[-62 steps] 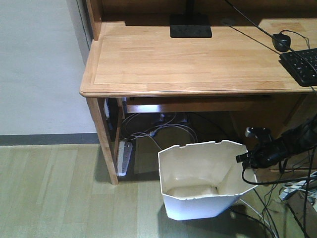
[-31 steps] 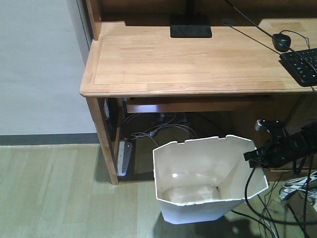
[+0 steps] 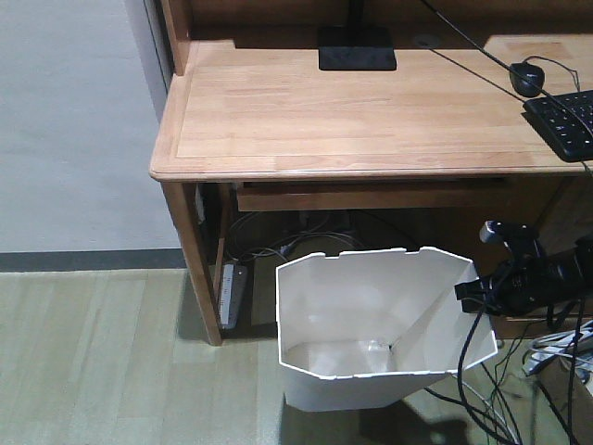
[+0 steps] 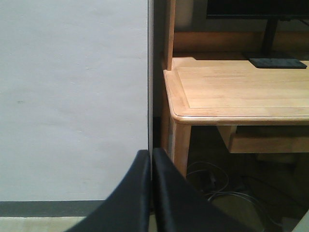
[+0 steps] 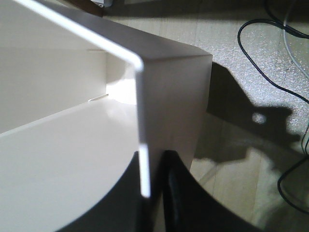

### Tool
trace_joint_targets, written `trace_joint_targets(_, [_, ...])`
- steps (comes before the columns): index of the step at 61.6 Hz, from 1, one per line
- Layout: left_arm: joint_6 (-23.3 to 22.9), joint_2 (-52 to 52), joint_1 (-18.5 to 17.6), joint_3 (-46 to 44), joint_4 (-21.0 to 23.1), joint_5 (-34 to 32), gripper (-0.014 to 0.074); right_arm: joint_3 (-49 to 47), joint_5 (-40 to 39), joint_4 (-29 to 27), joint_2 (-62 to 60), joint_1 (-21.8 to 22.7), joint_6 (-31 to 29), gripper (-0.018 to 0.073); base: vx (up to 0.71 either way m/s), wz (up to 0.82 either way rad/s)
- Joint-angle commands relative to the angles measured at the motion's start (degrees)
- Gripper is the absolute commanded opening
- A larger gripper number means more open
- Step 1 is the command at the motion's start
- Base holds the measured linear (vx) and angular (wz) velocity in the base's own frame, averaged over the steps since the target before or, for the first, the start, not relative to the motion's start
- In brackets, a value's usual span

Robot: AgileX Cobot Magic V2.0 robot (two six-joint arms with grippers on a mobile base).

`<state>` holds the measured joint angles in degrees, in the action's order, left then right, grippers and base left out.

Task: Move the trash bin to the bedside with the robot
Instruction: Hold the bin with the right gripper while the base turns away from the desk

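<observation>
One trash bin (image 3: pixel 335 394): white, faceted rim. It sits in front of the desk (image 3: pixel 352 120), and its back rim is just under the desk's front edge. I can't tell if its base is flat on the floor (image 3: pixel 102 362).

Two grippers. The right gripper (image 3: pixel 470 291) is at the bin's right-hand rim. In the wrist view it (image 5: pixel 153 193) has one finger inside and one outside the bin (image 5: pixel 169 96) wall, jaws clamped on that edge. The left gripper (image 4: pixel 150 159) is up in the air facing the desk corner, jaws together and holding nothing.

One desk, one keyboard (image 3: pixel 565 120), one mouse (image 3: pixel 526 79), one black monitor base (image 3: pixel 357 48). One power strip (image 3: pixel 232 292) is by the desk leg (image 3: pixel 190 260).

Left of the bin is bare floor running out to the wall (image 3: pixel 74 120). The right side is tight, with loose cables (image 3: pixel 491 399) on the floor that I can't count.
</observation>
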<state>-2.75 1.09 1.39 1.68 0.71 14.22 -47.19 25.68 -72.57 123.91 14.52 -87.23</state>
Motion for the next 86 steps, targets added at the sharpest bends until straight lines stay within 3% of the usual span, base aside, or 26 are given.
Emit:
trace_joint_targets(1, [-0.5,0.5,-0.1,1.7,0.2,-4.0,-0.0006,-0.9,8.3,-3.8,-4.1,0.0,0.5,-0.0006,0.0,0.0])
trace_joint_targets(48, [-0.5,0.5,-0.1,1.7,0.2,-4.0,-0.0006,-0.9,8.3,-3.8,-4.1,0.0,0.5,-0.0006,-0.01,0.03])
trace_joint_targets(86, [-0.5,0.5,-0.1,1.7,0.2,-4.0,-0.0006,-0.9,8.5,-3.8,-4.1,0.0,0.5,-0.0006,-0.12,0.46])
